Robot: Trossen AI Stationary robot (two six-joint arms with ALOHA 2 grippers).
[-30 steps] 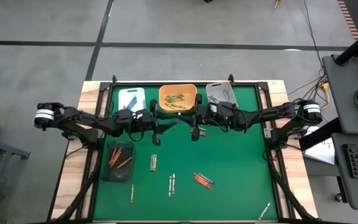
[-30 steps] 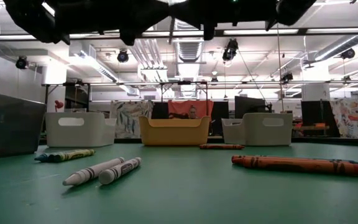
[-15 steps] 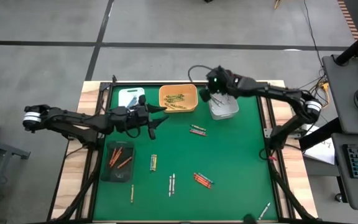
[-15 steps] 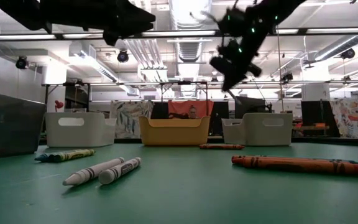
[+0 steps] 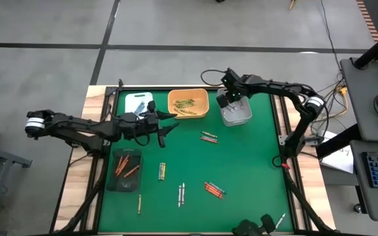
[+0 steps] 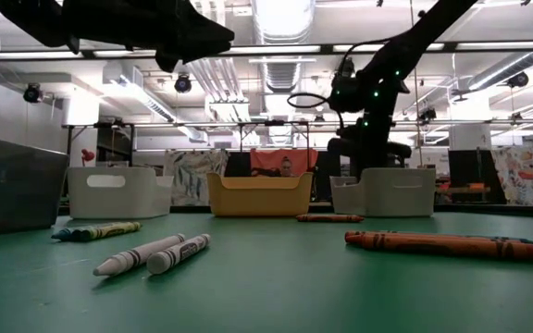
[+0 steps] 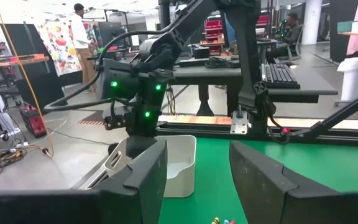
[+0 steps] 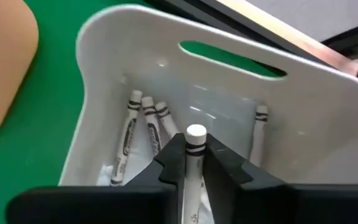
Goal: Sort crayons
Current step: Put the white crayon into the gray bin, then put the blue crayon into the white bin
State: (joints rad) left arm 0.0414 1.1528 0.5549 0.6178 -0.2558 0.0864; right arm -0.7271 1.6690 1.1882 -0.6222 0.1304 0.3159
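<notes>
The right end effector (image 8: 188, 163) hangs over the grey-white tray (image 5: 235, 115), clamped on a white crayon (image 8: 193, 155) above other white crayons (image 8: 143, 134) inside. West of that tray, the left end effector (image 5: 165, 122) hovers, fingers apart.

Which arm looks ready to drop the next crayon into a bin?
The right: its gripper hangs over the white bin, fingers around a white crayon. The left gripper hovers open and empty mid-table.
</notes>
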